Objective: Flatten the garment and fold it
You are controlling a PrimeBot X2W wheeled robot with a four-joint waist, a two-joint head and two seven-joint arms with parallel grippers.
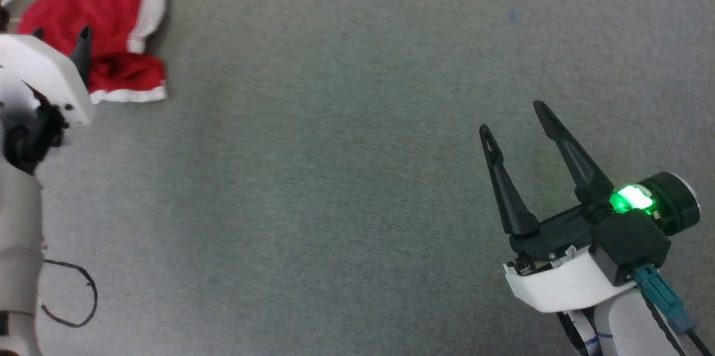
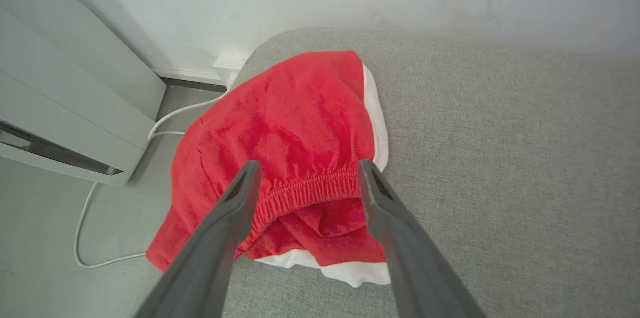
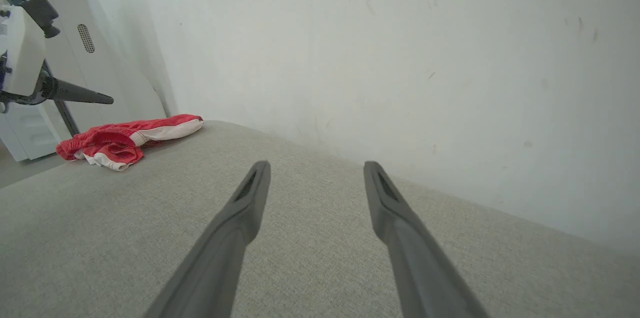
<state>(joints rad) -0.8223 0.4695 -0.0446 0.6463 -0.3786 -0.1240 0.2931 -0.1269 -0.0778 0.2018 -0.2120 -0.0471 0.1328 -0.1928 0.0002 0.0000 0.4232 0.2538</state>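
- The grey cushion (image 1: 335, 177) bears the garment (image 2: 280, 128), bunched at its far left corner.
- The left gripper (image 2: 309, 168) hangs above the waistband, fingers spread wide, empty.
- The right gripper (image 1: 511, 117), equally wide and empty, stands well apart.

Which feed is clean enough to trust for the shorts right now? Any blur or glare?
Left wrist view: sharp, evenly lit; the garment shows clear waistband gathers, only a soft shadow under it. Head view: the left gripper smeared by motion blur, the green light on the right gripper blooming. Right wrist view: even light, the garment small at the left.
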